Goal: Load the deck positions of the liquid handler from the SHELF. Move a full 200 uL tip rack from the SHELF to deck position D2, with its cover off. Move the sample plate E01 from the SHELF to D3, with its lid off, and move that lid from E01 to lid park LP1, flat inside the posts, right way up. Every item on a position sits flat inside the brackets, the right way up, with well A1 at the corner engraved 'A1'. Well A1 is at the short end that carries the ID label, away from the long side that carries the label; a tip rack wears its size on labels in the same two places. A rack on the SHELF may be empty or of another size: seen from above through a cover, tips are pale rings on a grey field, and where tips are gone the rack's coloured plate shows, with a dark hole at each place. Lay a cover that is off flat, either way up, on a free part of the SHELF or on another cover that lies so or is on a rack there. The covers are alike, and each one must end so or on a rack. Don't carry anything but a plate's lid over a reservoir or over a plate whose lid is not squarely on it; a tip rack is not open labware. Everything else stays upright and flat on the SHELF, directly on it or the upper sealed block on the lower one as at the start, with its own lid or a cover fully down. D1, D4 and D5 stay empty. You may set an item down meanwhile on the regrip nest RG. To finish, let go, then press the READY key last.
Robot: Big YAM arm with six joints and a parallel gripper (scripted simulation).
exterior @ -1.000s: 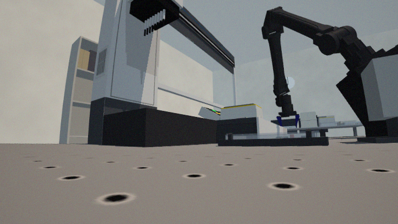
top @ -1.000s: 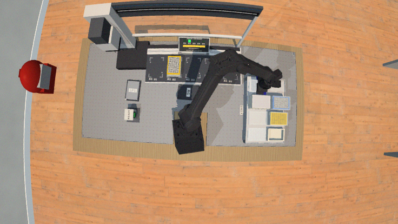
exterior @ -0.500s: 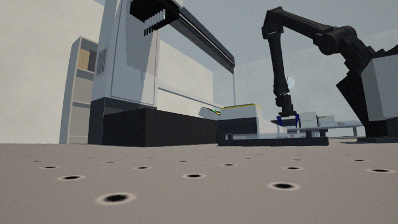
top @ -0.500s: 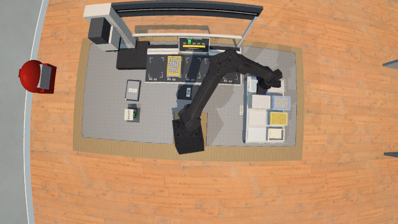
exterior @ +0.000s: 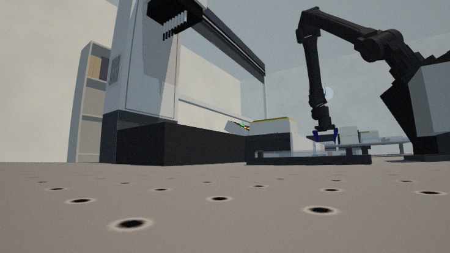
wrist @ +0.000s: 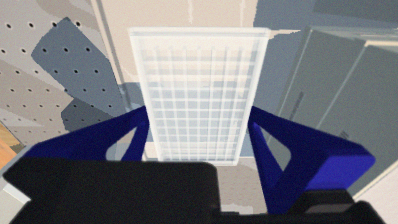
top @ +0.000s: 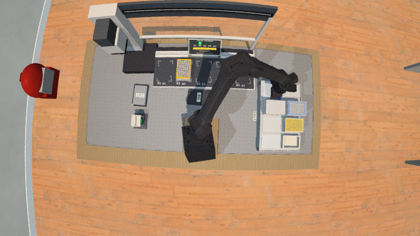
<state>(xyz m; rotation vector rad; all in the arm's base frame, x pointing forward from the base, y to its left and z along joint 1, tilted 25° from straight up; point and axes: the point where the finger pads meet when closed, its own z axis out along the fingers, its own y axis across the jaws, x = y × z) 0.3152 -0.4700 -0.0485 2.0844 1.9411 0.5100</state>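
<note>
Gripper (wrist: 198, 135) clamped across the long sides of a clear gridded plate (wrist: 200, 95) on the shelf (top: 259, 129), near the tabletop's far right corner. Risk, judged: fingers may bear on the lid alone, so lifting could separate lid from plate.

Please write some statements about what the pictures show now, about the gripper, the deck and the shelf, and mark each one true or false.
1. The blue-fingered gripper is shut on the clear gridded plate at the far end of the white shelf. True.
2. A yellow-framed tip rack sits on the dark deck at the position marked D2. True.
3. The grey lid park plate marked LP1 carries a clear lid. False: nothing lies on it.
4. The black arm reaches toward the white READY key. False: it reaches to the shelf on the opposite side.
5. A blue-framed rack stands on the shelf. True.
</note>
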